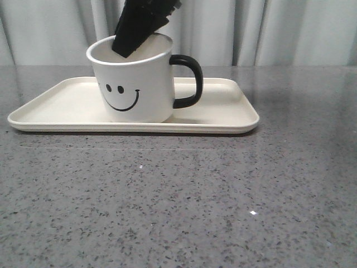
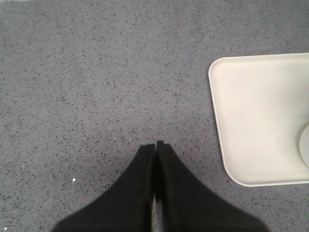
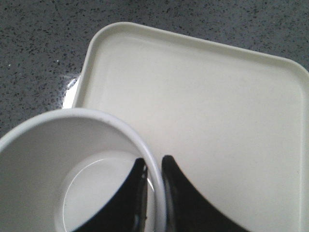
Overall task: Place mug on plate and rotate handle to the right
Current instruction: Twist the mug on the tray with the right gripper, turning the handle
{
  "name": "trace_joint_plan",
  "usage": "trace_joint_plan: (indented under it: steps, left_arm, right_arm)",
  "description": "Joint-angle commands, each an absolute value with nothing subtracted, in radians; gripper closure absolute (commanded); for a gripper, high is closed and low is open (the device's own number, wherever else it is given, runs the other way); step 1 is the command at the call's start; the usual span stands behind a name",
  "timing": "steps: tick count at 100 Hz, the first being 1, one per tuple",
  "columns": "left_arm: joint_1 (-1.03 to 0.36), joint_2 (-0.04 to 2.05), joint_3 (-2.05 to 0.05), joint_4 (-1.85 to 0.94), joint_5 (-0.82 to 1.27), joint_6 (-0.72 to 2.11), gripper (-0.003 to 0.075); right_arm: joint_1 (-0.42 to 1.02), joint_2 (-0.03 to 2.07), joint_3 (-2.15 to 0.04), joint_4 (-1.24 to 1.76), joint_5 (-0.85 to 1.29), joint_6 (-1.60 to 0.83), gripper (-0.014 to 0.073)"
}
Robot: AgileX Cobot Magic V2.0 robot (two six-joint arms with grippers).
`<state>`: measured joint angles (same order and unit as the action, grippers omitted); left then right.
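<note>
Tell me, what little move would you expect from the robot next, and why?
Probably the right gripper keeps its grip and shifts the mug slightly. The mug already stands on the plate, and its handle points right in the front view. One finger sits inside the rim and one outside, pinching the wall, so it can still nudge the mug. The left gripper is shut over bare table.

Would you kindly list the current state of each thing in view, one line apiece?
mug: upright on the plate, empty, rim pinched by the right gripper.
handle: pointing right in the front view.
plate: flat on the table, holding the mug.
right gripper: shut on the mug's rim, one finger inside.
left gripper: shut, empty, above the table.
</note>
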<state>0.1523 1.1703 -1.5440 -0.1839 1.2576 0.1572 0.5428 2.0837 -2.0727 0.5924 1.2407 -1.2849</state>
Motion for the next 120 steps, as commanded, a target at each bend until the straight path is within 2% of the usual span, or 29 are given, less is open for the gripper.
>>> trace_joint_plan:
  steps: [1, 45, 71, 120]
  left_arm:
    - [0.153, 1.155, -1.564, -0.199, 1.206, 0.159, 0.0740]
    - [0.153, 1.155, -1.564, -0.199, 1.206, 0.159, 0.0740]
    - [0.153, 1.155, -1.564, -0.199, 1.206, 0.159, 0.0740]
    - [0.153, 1.155, -1.564, -0.199, 1.206, 0.159, 0.0740]
  right_arm:
    - [0.543, 2.034, -2.097, 0.606, 1.335, -1.280, 0.0708]
    - [0.543, 2.034, -2.097, 0.578, 1.335, -1.267, 0.0706]
    - [0.543, 2.034, -2.097, 0.593, 1.335, -1.267, 0.0603]
    - [0.551, 2.034, -2.097, 0.645, 1.335, -1.268, 0.0602]
